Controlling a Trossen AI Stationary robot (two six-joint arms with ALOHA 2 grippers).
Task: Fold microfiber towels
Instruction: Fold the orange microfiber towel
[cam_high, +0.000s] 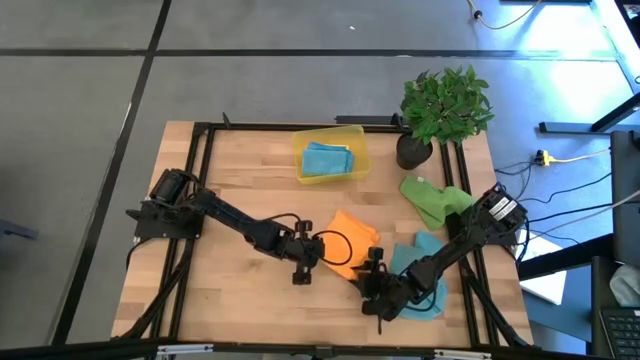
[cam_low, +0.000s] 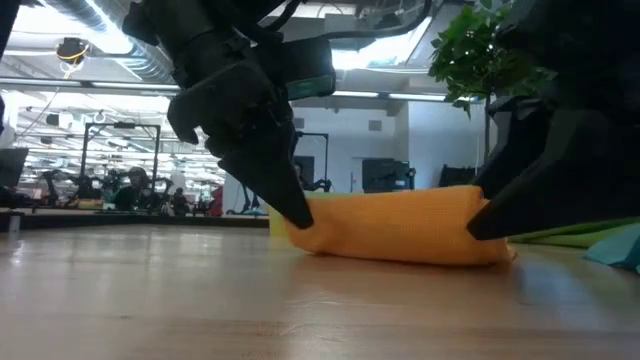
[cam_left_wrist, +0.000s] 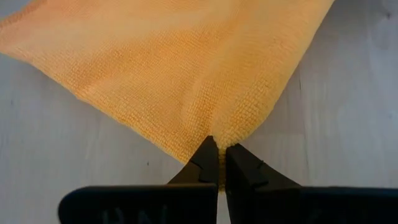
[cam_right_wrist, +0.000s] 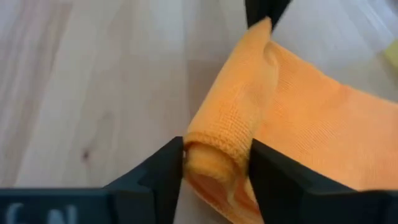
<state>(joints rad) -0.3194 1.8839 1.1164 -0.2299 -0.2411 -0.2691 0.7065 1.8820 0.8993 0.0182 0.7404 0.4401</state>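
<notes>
An orange towel (cam_high: 345, 245) lies bunched on the wooden table (cam_high: 230, 300), between my two grippers. My left gripper (cam_high: 305, 265) is shut on the towel's left corner. My right gripper (cam_high: 372, 272) is closing on its right end. A teal towel (cam_high: 327, 158) lies in a yellow bin (cam_high: 358, 150). A second teal towel (cam_high: 425, 285) lies under my right arm. A green towel (cam_high: 430, 200) lies near the plant. The yellow towel is out of view. My left gripper pinches a corner of the orange towel (cam_left_wrist: 233, 130) between its two fingertips. It comes slanting down from the table's left side (cam_low: 300, 215). The towel lies on the table beyond the fingers. My right gripper is closing on a rolled-over edge of the orange towel (cam_right_wrist: 214, 146), several layers thick, between its two fingers (cam_right_wrist: 273, 171). It comes slanting down from the table's right side (cam_low: 490, 215). The fold is raised slightly, and the rest of the towel lies on the table.
A potted plant (cam_high: 442, 105) stands at the far right corner. The yellow bin stands at the far middle. A black frame (cam_high: 200, 180) runs along the table's edges. Bare wood shows on the table's left and near-left parts.
</notes>
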